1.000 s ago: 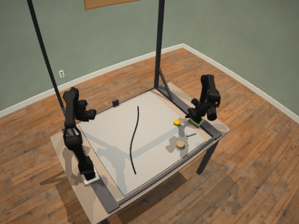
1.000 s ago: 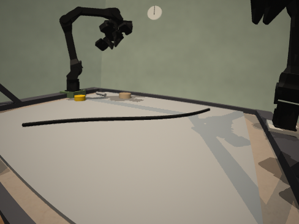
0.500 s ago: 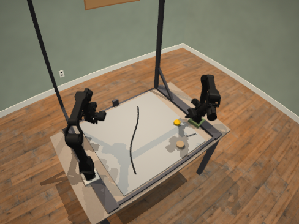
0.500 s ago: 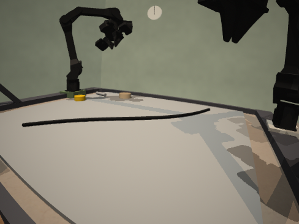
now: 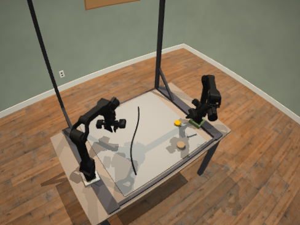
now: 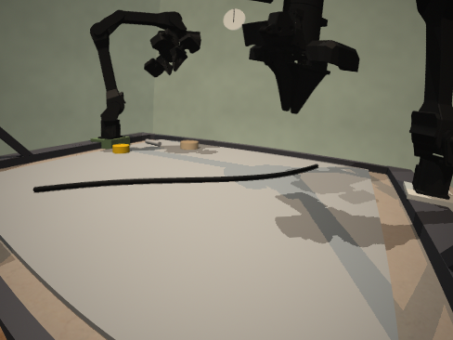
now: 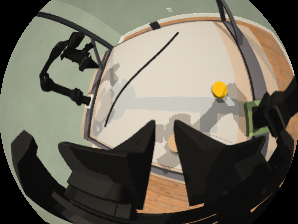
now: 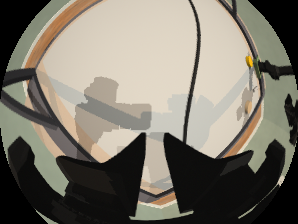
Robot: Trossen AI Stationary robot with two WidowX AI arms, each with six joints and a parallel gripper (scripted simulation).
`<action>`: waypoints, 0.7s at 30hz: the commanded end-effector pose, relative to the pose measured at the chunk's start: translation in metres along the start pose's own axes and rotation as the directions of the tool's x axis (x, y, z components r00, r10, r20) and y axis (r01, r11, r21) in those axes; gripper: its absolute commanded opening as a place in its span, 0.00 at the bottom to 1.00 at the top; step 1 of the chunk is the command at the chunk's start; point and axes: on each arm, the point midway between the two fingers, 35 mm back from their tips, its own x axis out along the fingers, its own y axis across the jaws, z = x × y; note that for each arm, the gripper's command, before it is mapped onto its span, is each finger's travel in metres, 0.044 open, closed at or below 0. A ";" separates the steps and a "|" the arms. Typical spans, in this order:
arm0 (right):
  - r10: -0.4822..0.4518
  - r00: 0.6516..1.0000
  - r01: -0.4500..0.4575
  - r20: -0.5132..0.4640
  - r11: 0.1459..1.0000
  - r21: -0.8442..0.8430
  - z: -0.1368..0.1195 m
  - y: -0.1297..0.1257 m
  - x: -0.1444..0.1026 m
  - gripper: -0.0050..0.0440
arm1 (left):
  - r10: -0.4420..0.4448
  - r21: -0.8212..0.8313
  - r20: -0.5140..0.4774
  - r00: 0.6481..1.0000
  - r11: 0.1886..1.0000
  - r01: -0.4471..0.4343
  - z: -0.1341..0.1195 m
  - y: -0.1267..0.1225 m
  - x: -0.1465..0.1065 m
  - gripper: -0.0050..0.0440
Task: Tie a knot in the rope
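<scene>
Carries the left arm (image 5: 212, 92) (image 6: 107, 65) (image 7: 277, 112) (image 8: 272, 69) raised and bent at the elbow, with the left gripper (image 5: 187, 117) (image 6: 173, 71) (image 7: 164, 124) tilted downward. Has the right arm (image 5: 82, 150) (image 6: 436, 70) (image 7: 60, 89) also raised and bent, reaching inward, with the right gripper (image 5: 113, 131) (image 6: 290, 111) (image 7: 98, 67) (image 8: 154, 136) pointing down. Shows both pairs of fingers slightly apart, in each case with nothing between the tips. Has the two grippers well apart from each other.
</scene>
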 end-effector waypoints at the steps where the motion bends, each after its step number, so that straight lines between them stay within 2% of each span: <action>1: 0.015 1.000 -0.014 0.007 1.000 -0.028 -0.004 -0.016 0.010 0.28 | 0.008 0.005 -0.004 1.000 1.000 -0.008 0.002 0.001 -0.002 0.28; 11: 0.066 0.998 -0.066 -0.007 0.993 -0.099 -0.043 -0.079 0.060 0.28 | 0.008 0.005 -0.004 1.000 1.000 -0.008 0.002 0.001 -0.002 0.28; 15: 0.080 0.997 -0.080 -0.006 0.990 -0.119 -0.059 -0.094 0.074 0.28 | 0.008 0.005 -0.004 1.000 1.000 -0.008 0.002 0.001 -0.002 0.28; 21: 0.090 0.996 -0.089 -0.004 0.987 -0.132 -0.070 -0.104 0.084 0.28 | 0.008 0.005 -0.004 1.000 1.000 -0.008 0.002 0.001 -0.002 0.28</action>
